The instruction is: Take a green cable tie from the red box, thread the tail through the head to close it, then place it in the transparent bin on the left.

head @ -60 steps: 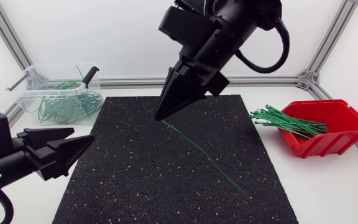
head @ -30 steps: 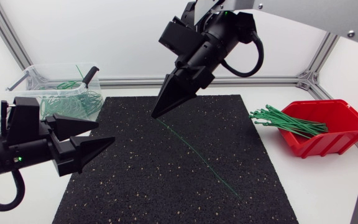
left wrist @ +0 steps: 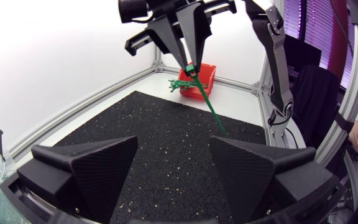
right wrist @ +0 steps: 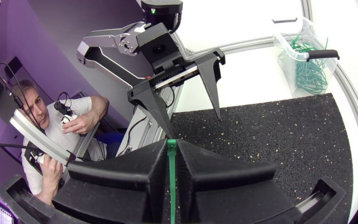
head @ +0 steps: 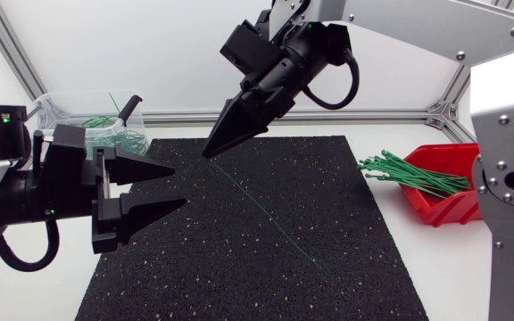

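The right arm (head: pixel 498 107) comes in from the right edge and reaches past the middle, so the right jaws hang above the back edge of the black mat (head: pixel 239 276), near the aluminium rail (head: pixel 373 114) that borders the white surface (head: pixel 453 267). These jaws are pressed together on the head end of a green cable tie (head: pixel 270 214). The tie is thin, straight and unlooped. It slants from the jaw tips down across the middle of the mat towards the front right. Whether its tail touches the mat cannot be told. The left arm (head: pixel 16 192) sits over the mat's left edge with the left jaws spread wide, holding nothing. Their tips point at the held tie, well apart from it and from the right jaws. In the left wrist view the tie (left wrist: pixel 209 102) hangs ahead of the open jaws, roughly between them in line. In the right wrist view it (right wrist: pixel 171 174) shows as a green strip in the seam of the shut jaws. The transparent bin (head: pixel 87 95) stands behind the left arm at the back left corner, holding looped green ties (head: pixel 105 120), with a black handle at its rim. The red box (head: pixel 458 207) sits off the mat's right edge, a bundle of straight ties (head: pixel 409 174) fanning over its rim.
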